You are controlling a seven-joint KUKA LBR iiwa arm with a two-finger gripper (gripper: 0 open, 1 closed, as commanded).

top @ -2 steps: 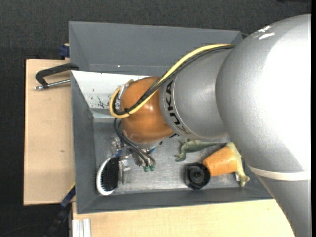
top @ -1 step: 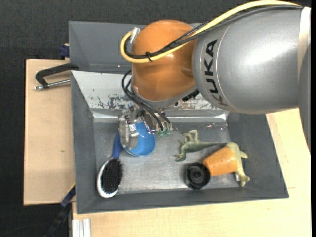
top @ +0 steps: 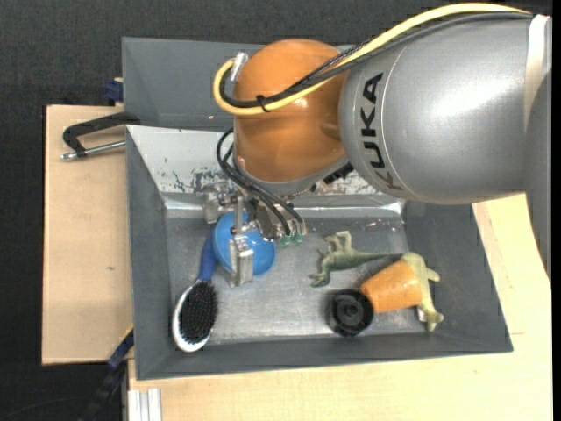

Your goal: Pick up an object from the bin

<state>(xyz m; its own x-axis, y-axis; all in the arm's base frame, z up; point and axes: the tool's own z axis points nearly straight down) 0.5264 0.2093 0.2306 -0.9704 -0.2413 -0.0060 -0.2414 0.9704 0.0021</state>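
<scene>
Camera view, grey metal bin point(top: 145, 261), contents listed left to right.

1. Hairbrush point(top: 195, 316). Lower left of the bin floor. Oval white head with black bristles facing up. The blue handle runs up and slightly right, and its far end meets the blue round object.

2. Blue round object point(top: 256, 251). Left of centre on the bin floor, just above and to the right of the brush head. Smooth and bright blue; its exact kind cannot be made out, as the robot's tool covers part of it. This is the item under the gripper.

3. Gripper point(top: 238, 258). Metal, set low in the bin directly over the blue round object, with a metal part overlapping that object's left half. Whether it is open or closed on the object cannot be told. Above it is the orange wrist cover point(top: 280, 112) with a yellow cable looped over it, and the silver arm point(top: 456, 103) fills the upper right of the frame.

4. Green toy dinosaur point(top: 337, 254). Centre of the floor, right of the blue object and apart from it.

5. Black round cap point(top: 349, 312). Lower centre-right, below the dinosaur, touching the orange item.

6. Orange toy vegetable point(top: 396, 289). Lower right, lying tilted, with pale yellow-green stalks at its right end.
</scene>
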